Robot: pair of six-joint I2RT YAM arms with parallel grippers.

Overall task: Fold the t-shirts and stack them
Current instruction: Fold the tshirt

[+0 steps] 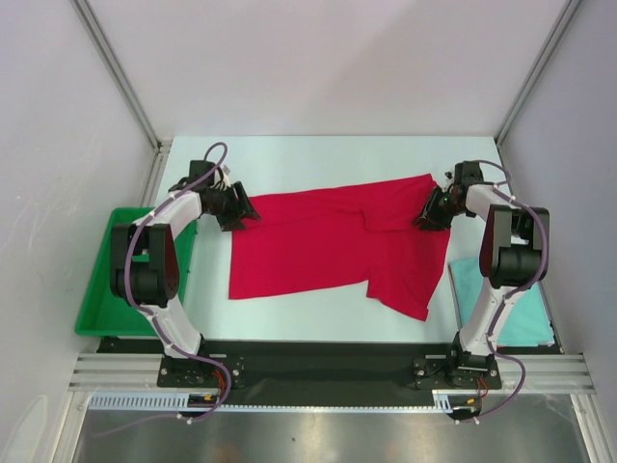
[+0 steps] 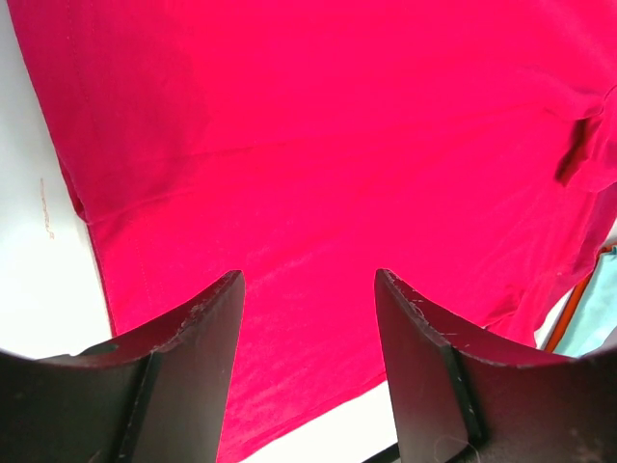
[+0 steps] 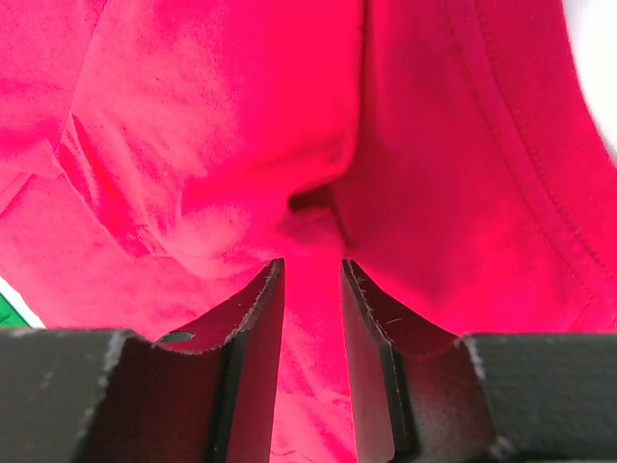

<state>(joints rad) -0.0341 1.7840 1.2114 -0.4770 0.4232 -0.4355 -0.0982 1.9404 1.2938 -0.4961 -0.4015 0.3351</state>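
On the white desk [image 1: 318, 159], a red t-shirt [image 1: 328, 246] lies spread;
left hand [image 2: 308, 275] gapes open over its left side; right hand [image 3: 312, 262] hovers part open over a bunched fold.

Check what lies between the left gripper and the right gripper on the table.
Only the red t-shirt: in the top view it spreads flat across the whole stretch, its far edge running from the left gripper to the right gripper.

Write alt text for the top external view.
A red t-shirt spread on a white table, left gripper at its left edge, right gripper at its right corner. Green tray far left, folded teal t-shirt far right.
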